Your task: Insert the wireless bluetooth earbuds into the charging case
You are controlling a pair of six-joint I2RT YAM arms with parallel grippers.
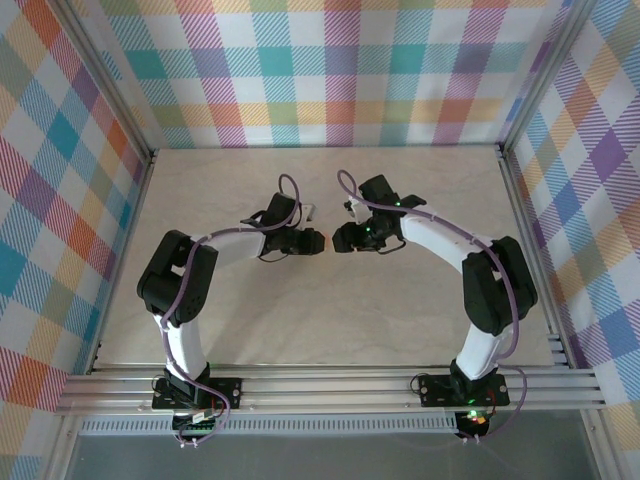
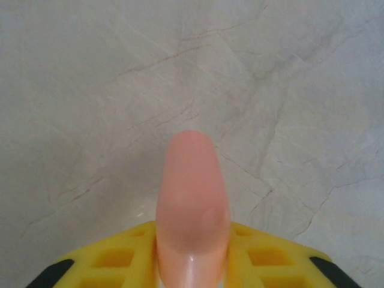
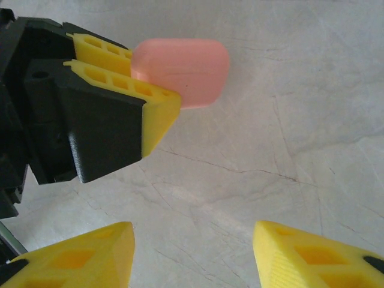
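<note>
pale marbled tabletop (image 1: 300, 330) runs out to plaid cloth walls (image 1: 330, 70), and the two arms meet over its middle.

the left gripper (image 2: 192, 243) is clamped on the pink, pebble-shaped plastic charging case (image 2: 192, 186), its yellow ribbed fingers (image 2: 123, 255) pressed against either side of the case's near end. the case is lifted off the table. it sticks straight out past the fingertips, so its long axis carries on the line of the gripper and, in the top view, points right across the scene at the other arm. its rounded free end leads. a faint seam shows on its face in the right wrist view, and the lid looks closed, though that is a judgement.

the right gripper (image 3: 192, 240) is spread wide and holds nothing. it sits just right of the case, facing it, apart from it. in its own wrist view the case lies ahead and up to the left of the gap between its fingers, not centred.

the right arm is the free one and the nearer to the case's exposed end. any grip there would call for a shift left to centre the case, with the jaws, as they are turned now, closing along that long axis.
</note>
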